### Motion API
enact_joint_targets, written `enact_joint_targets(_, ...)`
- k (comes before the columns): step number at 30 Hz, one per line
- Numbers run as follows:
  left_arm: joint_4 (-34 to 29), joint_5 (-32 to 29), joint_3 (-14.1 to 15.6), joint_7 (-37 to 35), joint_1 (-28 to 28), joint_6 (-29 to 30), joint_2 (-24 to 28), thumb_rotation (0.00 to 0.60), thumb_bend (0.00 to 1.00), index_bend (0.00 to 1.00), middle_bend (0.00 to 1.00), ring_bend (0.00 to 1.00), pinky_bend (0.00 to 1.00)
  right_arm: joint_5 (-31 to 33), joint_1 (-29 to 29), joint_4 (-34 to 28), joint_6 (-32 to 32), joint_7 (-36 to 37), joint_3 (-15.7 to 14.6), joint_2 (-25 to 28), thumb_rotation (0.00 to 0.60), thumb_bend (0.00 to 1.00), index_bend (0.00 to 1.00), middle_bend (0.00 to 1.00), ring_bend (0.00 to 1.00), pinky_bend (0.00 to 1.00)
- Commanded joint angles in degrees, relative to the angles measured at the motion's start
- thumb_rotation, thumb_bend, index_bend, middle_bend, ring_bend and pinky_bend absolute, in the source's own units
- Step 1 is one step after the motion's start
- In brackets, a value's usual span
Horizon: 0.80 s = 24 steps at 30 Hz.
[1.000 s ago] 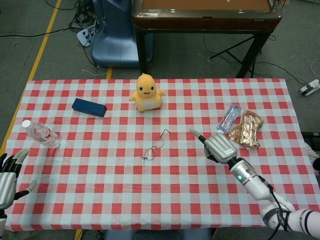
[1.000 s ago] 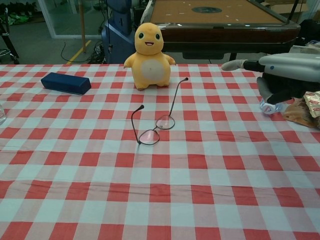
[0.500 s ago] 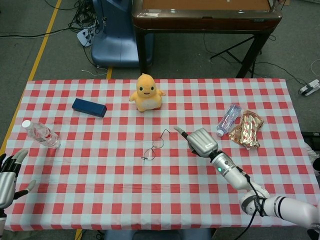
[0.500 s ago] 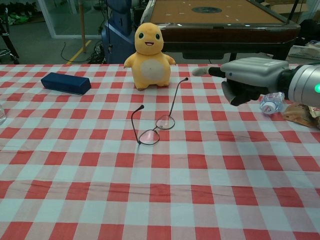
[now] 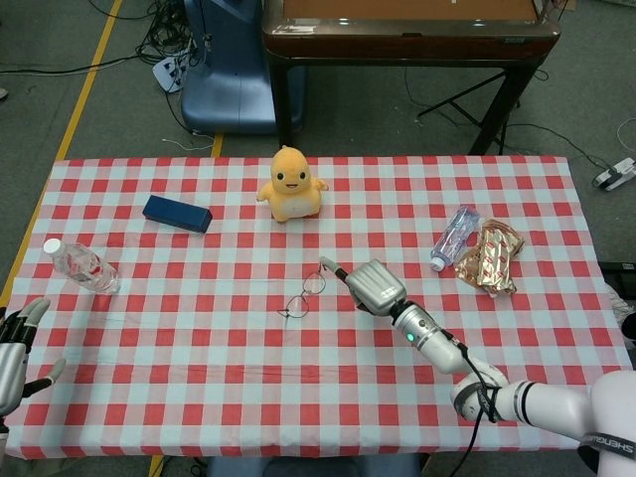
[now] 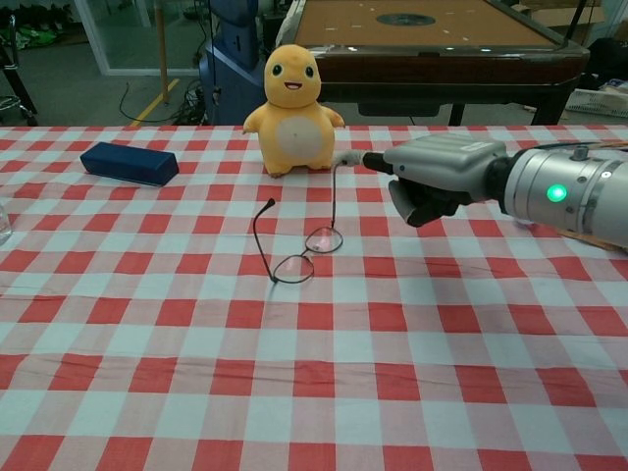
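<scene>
The thin wire-framed pair of glasses (image 6: pixel 299 245) lies on the red-and-white checked tabletop (image 5: pixel 199 328) near its middle, lenses down and both temple arms sticking up. The right hand (image 5: pixel 370 285) hovers just to the right of the glasses; one outstretched finger (image 6: pixel 351 158) reaches left and meets the tip of the right-side temple arm, while the other fingers are curled under the palm and enclose nothing. The glasses sit to the left of that hand and slightly nearer.

The left hand (image 5: pixel 14 348) is at the near left edge of the tabletop, fingers spread and holding nothing, well apart from the glasses.

Counted on the tabletop: one pair of glasses; one yellow-orange plush toy with a cream belly (image 5: pixel 290 184), standing upright on the far side of the glasses; one dark blue rectangular box (image 5: pixel 177 214) at far left; two clear plastic water bottles, one (image 5: pixel 81 265) standing at the left edge and one (image 5: pixel 454 237) lying at the right; and one shiny gold-and-red snack packet (image 5: pixel 490 256) just beside the right bottle.
</scene>
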Motion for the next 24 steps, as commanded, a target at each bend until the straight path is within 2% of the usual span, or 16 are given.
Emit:
enact_joint_targets(1,0.0,0.0,0.0,0.0,0.1,0.1,0.0,0.600,0.26,0.09,0.10,0.14,0.00,0.1,0.6,0.5,-0.3,0.0,-0.3,-0.8,0.600,1.00,0.00,1.00,0.92,0.98)
enact_joint_targets(11,0.2,0.0,0.1,-0.2,0.4,0.4,0.1,0.600,0.26,0.09,0.10,0.14,0.00,0.9,2.5,1.5,-2.2,0.3,-1.3,-3.6,0.600,1.00,0.00,1.00,0.92,0.98)
enact_joint_targets(24,0.8,-0.1,0.2,-0.9,1.1,1.0,0.1,0.600,0.26,0.09,0.10,0.14,0.00,4.5,4.1,1.5,-6.6,5.9,-1.6,-5.2,0.600,1.00,0.00,1.00,0.92,0.98)
